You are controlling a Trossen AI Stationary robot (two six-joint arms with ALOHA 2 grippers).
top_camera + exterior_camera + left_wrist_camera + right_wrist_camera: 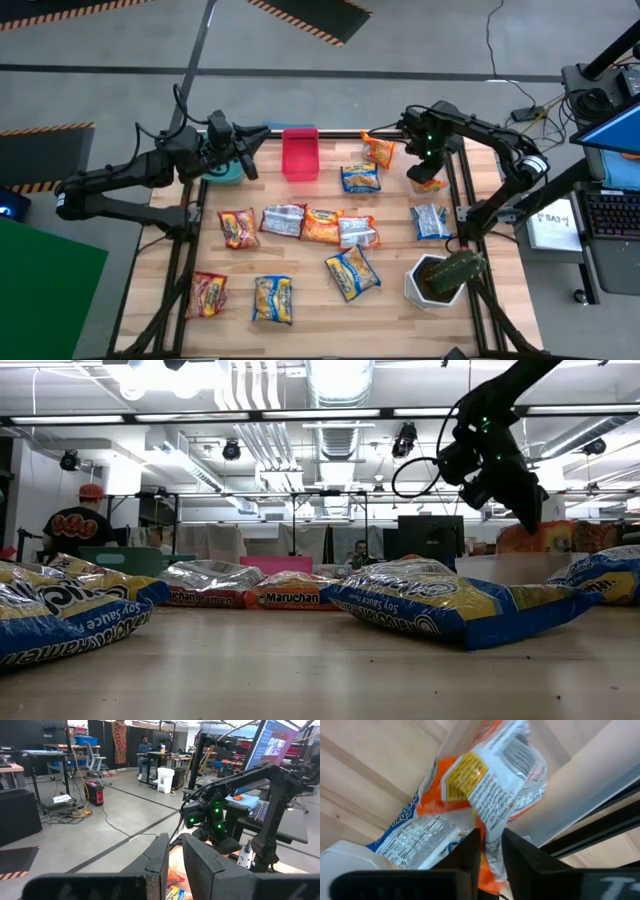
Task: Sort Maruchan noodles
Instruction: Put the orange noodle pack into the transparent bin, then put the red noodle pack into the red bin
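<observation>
Right gripper point(490, 851): raised over the far right corner of the surface point(310, 305), fingers point(466, 851) nearly together and pinched on an orange packet point(485, 785).
Orange packet: hung between the right fingers, its body spread beyond the fingertips, clear of the wood; in the high view it showed just under the gripper at point(430, 183).
Left gripper point(171, 865): held above the far left edge of the surface, over the teal bin point(226, 172); fingers point(156, 862) close with a narrow gap, nothing between them.
Pink bin point(299, 153): far edge, centre, between the two arms.
Far packets: an orange one point(378, 149) and a yellow-and-blue one point(360, 178), right of the pink bin, well apart from either set of fingers.
Middle row: red packet point(238, 228), silver packet point(283, 220), orange packet two point(322, 225), silver packet two point(358, 232), touching or overlapping in a line; a silver-and-blue packet point(430, 221) lay alone nearer the right edge.
Near row: red packet two point(208, 294), yellow packet point(272, 299), yellow packet two point(352, 272).
Plant pot point(440, 279): near right corner.
</observation>
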